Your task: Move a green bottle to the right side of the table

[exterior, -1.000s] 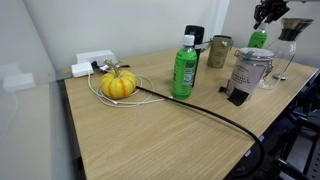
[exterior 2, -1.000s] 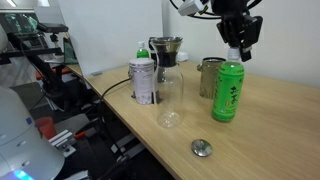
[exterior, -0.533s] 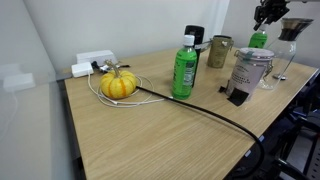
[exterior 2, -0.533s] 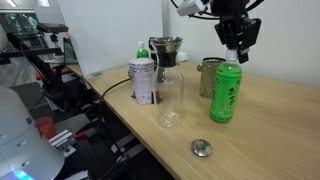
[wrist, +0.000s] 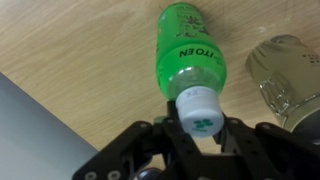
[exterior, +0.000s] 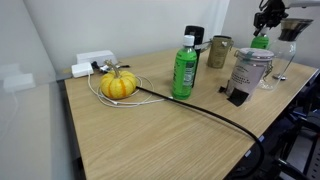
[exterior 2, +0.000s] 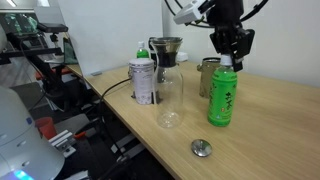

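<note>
Pumpkin (exterior: pixel 118 84) at the left, another bottle (exterior: pixel 184 68) in the middle of the table (exterior: pixel 150 140), a metal cup (exterior: pixel 219 50), then the green bottle (exterior 2: pixel 224 98) far right, upright, long axis vertical, cap up. Directly above it the gripper (wrist: pixel 198 128), jaws open either side of the cap, gripping nothing

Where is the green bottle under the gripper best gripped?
Probably by the neck just under the white cap, coming straight down from above. The bottle stands upright with its top free, while a metal cup crowds one side. The gripper hangs right over the cap.
</note>
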Action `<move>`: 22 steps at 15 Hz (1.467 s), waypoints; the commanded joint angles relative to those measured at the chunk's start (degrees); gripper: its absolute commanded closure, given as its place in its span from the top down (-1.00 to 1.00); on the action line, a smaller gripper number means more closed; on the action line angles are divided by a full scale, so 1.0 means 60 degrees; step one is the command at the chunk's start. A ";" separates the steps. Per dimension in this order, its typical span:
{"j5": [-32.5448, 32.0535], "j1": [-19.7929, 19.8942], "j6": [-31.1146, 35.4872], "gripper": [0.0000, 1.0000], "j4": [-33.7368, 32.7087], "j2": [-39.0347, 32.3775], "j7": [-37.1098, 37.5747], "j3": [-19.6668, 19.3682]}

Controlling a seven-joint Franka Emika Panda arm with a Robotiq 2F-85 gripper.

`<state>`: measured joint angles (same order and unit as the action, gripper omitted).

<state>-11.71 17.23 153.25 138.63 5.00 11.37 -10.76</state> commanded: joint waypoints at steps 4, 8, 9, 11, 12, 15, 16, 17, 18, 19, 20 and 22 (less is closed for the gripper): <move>0.0196 -0.0541 0.0993 0.32 0.0617 -0.0781 0.0177 0.0004; 0.0586 -0.0682 0.0850 0.85 0.0667 -0.0455 0.0168 -0.0033; 0.0541 -0.0669 0.0853 0.97 0.0678 -0.0378 0.0202 -0.0040; 0.0476 -0.0650 0.0855 1.00 0.0733 -0.0205 0.0241 -0.0051; 0.0450 -0.0642 0.0865 1.00 0.0749 -0.0144 0.0267 -0.0052; 0.0298 -0.0605 0.0919 1.00 0.0820 0.0153 0.0384 -0.0030; 0.0240 -0.0582 0.0887 1.00 0.0830 0.0328 0.0422 -0.0010; 0.0209 -0.0563 0.0858 1.00 0.0841 0.0497 0.0427 0.0015; 0.0210 -0.0546 0.0841 1.00 0.0860 0.0708 0.0398 0.0048; 0.0175 -0.0509 0.0850 1.00 0.0858 0.0856 0.0396 0.0082; 0.0160 -0.0481 0.0800 1.00 0.0877 0.1060 0.0407 0.0126; 0.0080 -0.0405 0.0726 1.00 0.0948 0.1460 0.0488 0.0252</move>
<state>-9.84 13.45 157.57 142.52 10.59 13.26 -10.63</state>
